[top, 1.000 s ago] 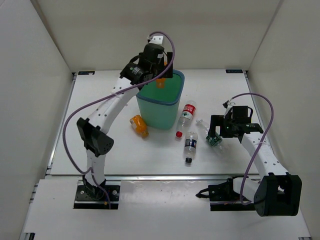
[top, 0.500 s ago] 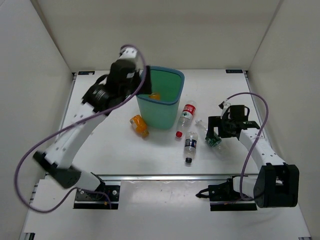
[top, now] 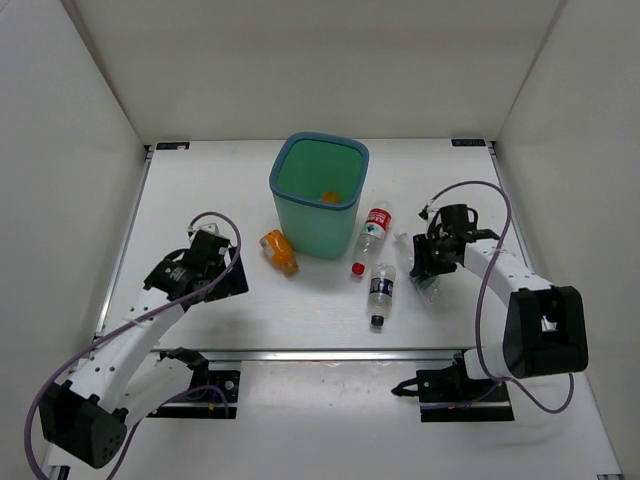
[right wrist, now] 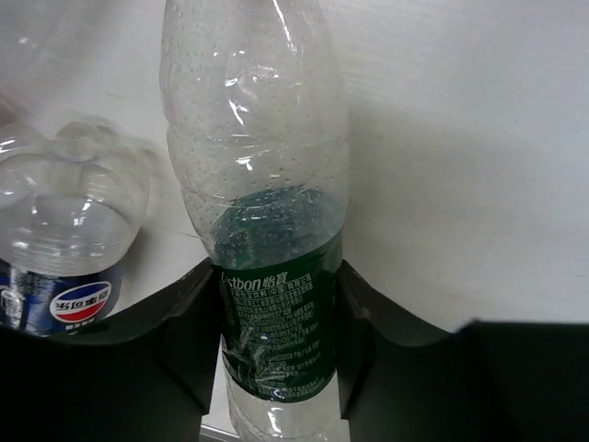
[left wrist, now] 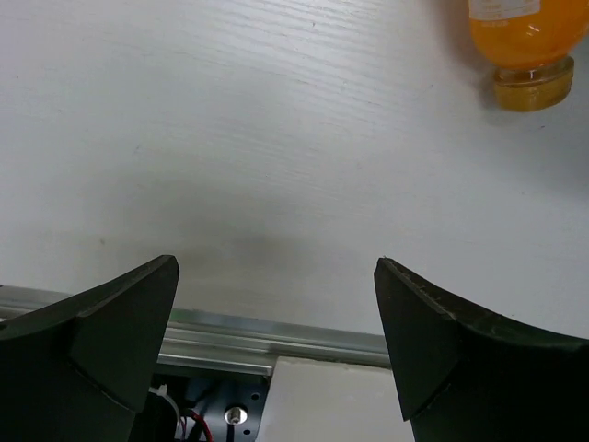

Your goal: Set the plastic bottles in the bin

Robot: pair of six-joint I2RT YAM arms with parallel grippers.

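Note:
The teal bin (top: 276, 190) stands at the table's middle back with one orange bottle (top: 329, 197) lying inside it. A second orange bottle (top: 279, 251) (left wrist: 520, 41) lies on the table left of the bin. The red-label bottle (top: 373, 230) and the whitish-blue-label bottle (top: 381, 290) (right wrist: 69, 239) lie to the right of the bin. My right gripper (top: 432, 265) (right wrist: 276, 308) is shut on the green-label bottle (right wrist: 267, 276) at its label, low on the table. My left gripper (top: 232, 280) (left wrist: 276, 276) stands open and empty over bare table at the near left.
White walls close the table on three sides. An aluminium rail (left wrist: 276, 336) runs along the near edge, just under the left gripper. The right arm's purple cable (top: 480, 190) loops above the table.
The left arm swung from above the bin down to the near left of the table, and an orange bottle now lies in the bin. The right gripper shut on the green-label bottle.

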